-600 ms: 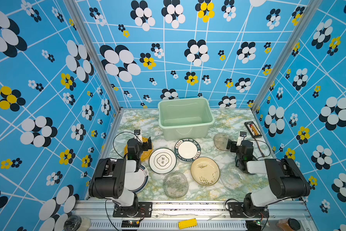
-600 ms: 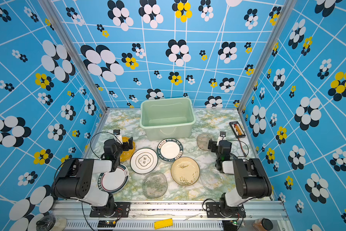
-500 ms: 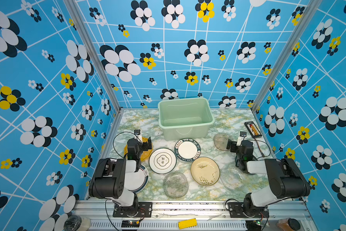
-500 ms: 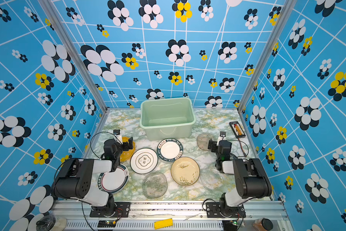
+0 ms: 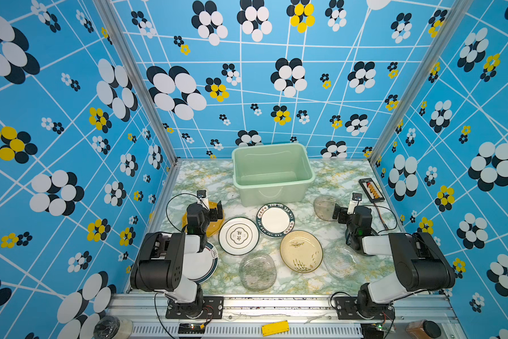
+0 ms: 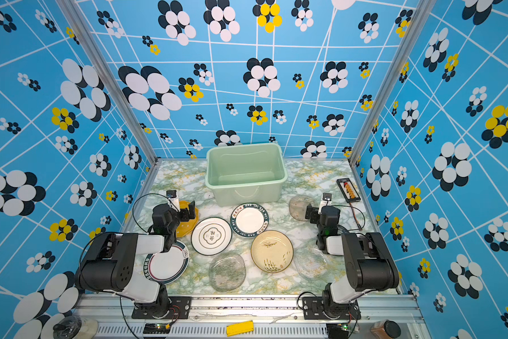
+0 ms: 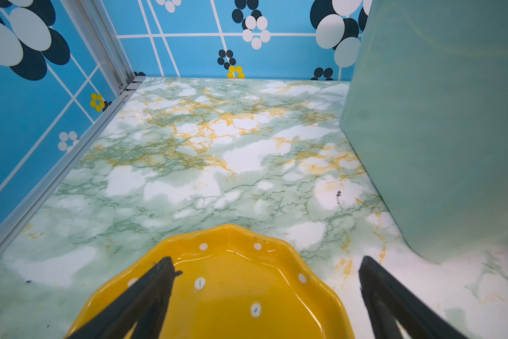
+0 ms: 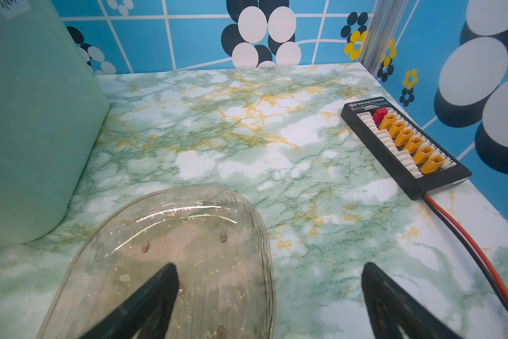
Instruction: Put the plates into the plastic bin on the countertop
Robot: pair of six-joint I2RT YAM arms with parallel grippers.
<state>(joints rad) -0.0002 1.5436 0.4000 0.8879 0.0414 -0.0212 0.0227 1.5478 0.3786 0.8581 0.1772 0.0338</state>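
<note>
Both arms folded low; left hand (image 7: 266, 261) spread over yellow plate (image 7: 241, 293), right hand (image 8: 268, 265) spread over glass plate (image 8: 173, 234) rim.

No visible change: left end effector (image 7: 266, 261), right end effector (image 8: 268, 266) unmoved.

Both top views: high, well in front of the plastic bin (image 5: 271, 193), angled down over the whole countertop (image 5: 205, 179). Wrist cameras: low, near, one either side of it, facing rearward. All four share its walls.
</note>
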